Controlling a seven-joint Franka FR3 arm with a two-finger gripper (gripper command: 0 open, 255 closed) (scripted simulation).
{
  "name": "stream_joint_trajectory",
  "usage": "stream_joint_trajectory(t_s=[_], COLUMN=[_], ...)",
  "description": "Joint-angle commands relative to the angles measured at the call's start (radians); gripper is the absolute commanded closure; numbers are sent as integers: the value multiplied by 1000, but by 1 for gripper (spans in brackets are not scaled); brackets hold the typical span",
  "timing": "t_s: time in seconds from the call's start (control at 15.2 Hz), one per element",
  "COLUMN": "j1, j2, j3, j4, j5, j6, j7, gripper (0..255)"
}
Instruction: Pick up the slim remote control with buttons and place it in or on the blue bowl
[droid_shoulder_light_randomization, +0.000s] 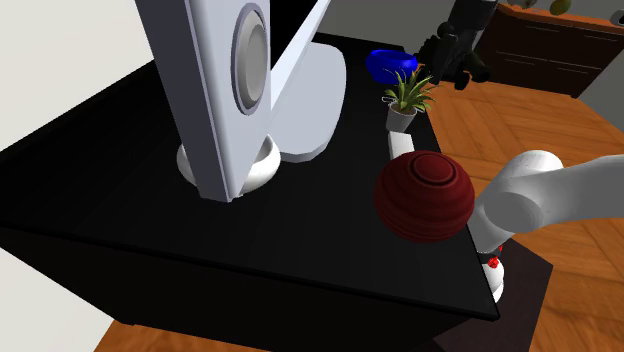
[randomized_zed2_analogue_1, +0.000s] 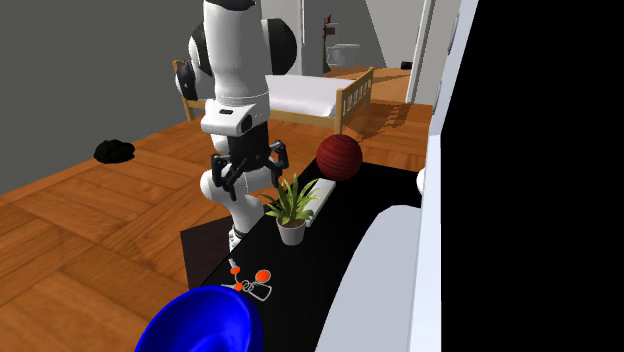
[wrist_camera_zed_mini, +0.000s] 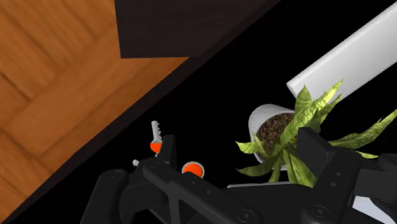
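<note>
White and plain, with no buttons that could be made out, the slim remote (droid_shoulder_light_randomization: 399, 146) lay flat on the black desk (droid_shoulder_light_randomization: 150, 190) near its edge on the wooden-floor side, between the potted plant (droid_shoulder_light_randomization: 405, 100) and the dark red ball (droid_shoulder_light_randomization: 423, 195), just beside the plant's pot. The blue bowl (droid_shoulder_light_randomization: 391, 64) sat at the desk's corner beyond the plant. The tool (randomized_zed2_analogue_1: 247, 172) hung above that edge with its fingers spread and nothing between them, closer to the plant than to the remote. The remote looked light and stiff, likely smooth-skinned and low to the surface, so a pinch across its narrow width near the middle seemed the safest hold. The end by the pot seemed a poor place to grasp, since the leaves crowded it. The second exterior view gave the tool's height over the desk and the line from bowl (randomized_zed2_analogue_1: 200, 322) through plant to remote (randomized_zed2_analogue_1: 322, 195), which the wrist view could not tell. The wrist view, for its part, showed the remote's long straight side (wrist_camera_zed_mini: 356, 57) running just past the leaves, and a set of keys (wrist_camera_zed_mini: 156, 141) with orange tags by the desk's edge.
</note>
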Motion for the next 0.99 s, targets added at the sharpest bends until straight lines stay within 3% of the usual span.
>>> stream_joint_trajectory(t_s=[0.0, 0.46, 0.92], j1=[0, -67, -117], j2=[0, -181, -264], j3=[0, 198, 440], j4=[0, -178, -259], j5=[0, 158, 369], j6=[0, 14, 52], j7=[0, 397, 804], gripper=[0, 0, 0])
